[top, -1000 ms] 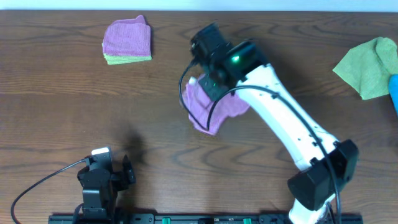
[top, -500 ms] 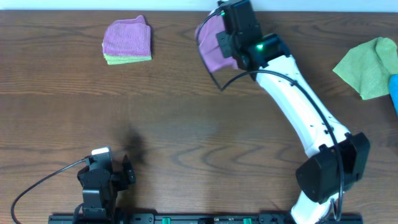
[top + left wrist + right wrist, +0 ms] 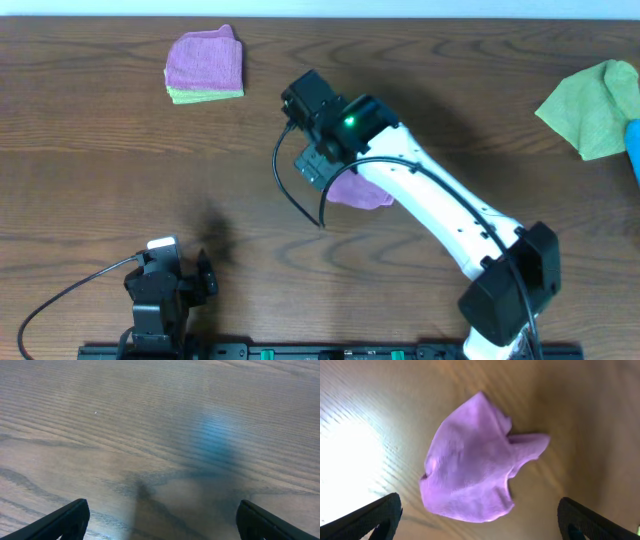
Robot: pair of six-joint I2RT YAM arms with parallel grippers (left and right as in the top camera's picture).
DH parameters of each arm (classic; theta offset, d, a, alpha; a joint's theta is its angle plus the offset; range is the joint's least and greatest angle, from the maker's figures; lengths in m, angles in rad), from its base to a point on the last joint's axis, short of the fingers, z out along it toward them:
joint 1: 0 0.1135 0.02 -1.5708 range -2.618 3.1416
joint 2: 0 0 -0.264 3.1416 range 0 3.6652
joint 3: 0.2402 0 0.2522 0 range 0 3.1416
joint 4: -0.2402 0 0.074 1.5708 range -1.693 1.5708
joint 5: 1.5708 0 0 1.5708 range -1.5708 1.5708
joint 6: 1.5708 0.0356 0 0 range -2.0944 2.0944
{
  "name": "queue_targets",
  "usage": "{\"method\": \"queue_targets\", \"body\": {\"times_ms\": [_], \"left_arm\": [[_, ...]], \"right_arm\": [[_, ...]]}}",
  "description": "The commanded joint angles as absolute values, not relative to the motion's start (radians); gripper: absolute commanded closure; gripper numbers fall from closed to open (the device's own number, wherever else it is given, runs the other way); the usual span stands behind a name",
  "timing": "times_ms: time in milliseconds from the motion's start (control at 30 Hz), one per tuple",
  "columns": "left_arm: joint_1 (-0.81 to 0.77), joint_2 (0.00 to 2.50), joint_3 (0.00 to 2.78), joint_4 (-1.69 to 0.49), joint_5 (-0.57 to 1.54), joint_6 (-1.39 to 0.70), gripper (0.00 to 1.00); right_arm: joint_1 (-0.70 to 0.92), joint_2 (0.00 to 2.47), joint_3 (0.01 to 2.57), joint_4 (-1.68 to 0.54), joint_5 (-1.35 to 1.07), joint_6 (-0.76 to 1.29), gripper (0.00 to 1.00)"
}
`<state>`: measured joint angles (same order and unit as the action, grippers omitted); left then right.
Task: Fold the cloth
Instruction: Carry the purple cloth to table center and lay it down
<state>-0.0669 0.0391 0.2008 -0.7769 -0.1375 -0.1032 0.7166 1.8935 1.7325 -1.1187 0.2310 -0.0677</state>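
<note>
The right gripper (image 3: 480, 519) hovered above the crumpled cloth (image 3: 470, 470), fingers wide and empty, presumably to select an edge; the left gripper (image 3: 160, 522) idled, fingers wide

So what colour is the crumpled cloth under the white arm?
The crumpled cloth is lilac, clearest in the right wrist view.

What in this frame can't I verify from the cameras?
Overhead: purple cloth mostly hidden under the right arm; its outline shows only in the right wrist view.
Overhead: green cloth and blue object cut off by the right edge.
Right wrist: glare washes out the table at left.
</note>
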Motion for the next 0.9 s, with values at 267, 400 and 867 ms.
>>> {"method": "queue_targets", "body": {"times_ms": [267, 400, 867], "left_arm": [[-0.064, 0.035, 0.181, -0.807, -0.144, -0.089, 0.05], [-0.064, 0.035, 0.181, -0.807, -0.145, -0.089, 0.05], [-0.064, 0.035, 0.181, -0.807, -0.145, -0.089, 0.05]], "right_arm": [[0.579, 1.854, 1.534, -0.93, 0.006, 0.007, 0.01], [0.451, 1.843, 1.442, -0.807, -0.308, -0.179, 0.01], [0.292, 1.916, 1.427, -0.882, -0.656, -0.558, 0.01]]}}
